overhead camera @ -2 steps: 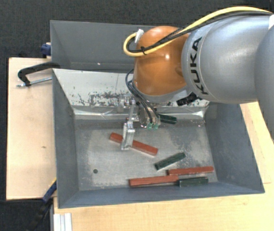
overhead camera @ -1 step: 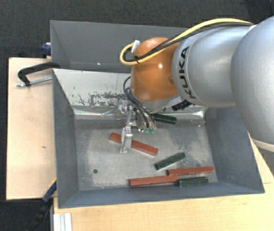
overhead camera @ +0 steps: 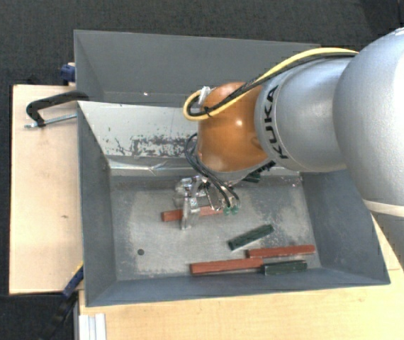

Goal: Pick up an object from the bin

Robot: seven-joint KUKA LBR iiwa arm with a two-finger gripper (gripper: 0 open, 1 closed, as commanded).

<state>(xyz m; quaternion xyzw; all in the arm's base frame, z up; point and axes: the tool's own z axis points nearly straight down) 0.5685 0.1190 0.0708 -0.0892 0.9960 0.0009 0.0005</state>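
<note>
The gripper [overhead camera: 192,214] hangs right over a short red stick [overhead camera: 169,217] on the floor of the bin [overhead camera: 93,211], the stick lying left to right and poking out to the gripper's left, though whether the gripper is spread or clamped I can't tell.

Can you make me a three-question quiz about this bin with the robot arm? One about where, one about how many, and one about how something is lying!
1. Where is the gripper?
A) right over the short red-brown bar in the middle
B) against the front wall
C) outside the bin

2. How many dark green bars are there?
A) one
B) two
C) four

3. How is the long red-brown bar at the front?
A) standing on end
B) hanging from the arm
C) lying flat

Answers:
1 A, it is down right at that bar.
2 B, one lies slanted and one lies along the front wall.
3 C, it rests flat on the bin's floor.
</note>
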